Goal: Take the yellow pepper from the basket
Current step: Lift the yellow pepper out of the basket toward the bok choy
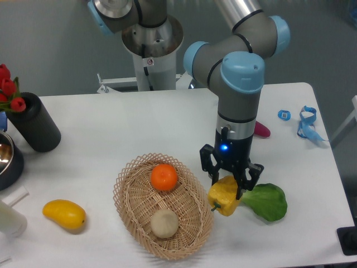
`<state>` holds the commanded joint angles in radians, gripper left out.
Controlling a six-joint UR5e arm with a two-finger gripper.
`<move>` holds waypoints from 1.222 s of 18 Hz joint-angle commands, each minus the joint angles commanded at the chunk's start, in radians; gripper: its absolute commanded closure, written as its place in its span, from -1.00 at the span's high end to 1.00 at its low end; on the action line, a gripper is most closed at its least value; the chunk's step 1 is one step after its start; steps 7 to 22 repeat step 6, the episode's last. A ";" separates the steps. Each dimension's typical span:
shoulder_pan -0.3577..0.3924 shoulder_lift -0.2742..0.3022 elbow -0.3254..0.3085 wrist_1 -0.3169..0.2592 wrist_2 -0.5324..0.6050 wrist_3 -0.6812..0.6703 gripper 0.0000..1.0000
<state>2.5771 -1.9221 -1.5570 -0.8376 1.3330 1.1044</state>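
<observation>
The yellow pepper [224, 196] is lobed and blocky, tilted with its short stem pointing down-left. My gripper [228, 180] is shut on its upper part and holds it just past the right rim of the basket [129, 206], above the table. The basket is an oval light-tan wicker one at the front centre. It holds an orange [164, 176] at the back and a pale round fruit [164, 223] at the front.
A green leafy vegetable [268, 202] lies right of the pepper. A smooth yellow mango [64, 215] lies left of the basket. A black cylinder vase [34, 124] with red tulips and a metal bowl [8, 159] stand at the left. A pink object [262, 130] and blue clips [305, 120] lie at the back right.
</observation>
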 joint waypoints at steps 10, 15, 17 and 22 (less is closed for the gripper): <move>0.003 0.000 -0.003 0.000 0.000 0.012 -0.32; 0.003 0.000 -0.003 0.000 0.000 0.012 -0.32; 0.003 0.000 -0.003 0.000 0.000 0.012 -0.32; 0.003 0.000 -0.003 0.000 0.000 0.012 -0.32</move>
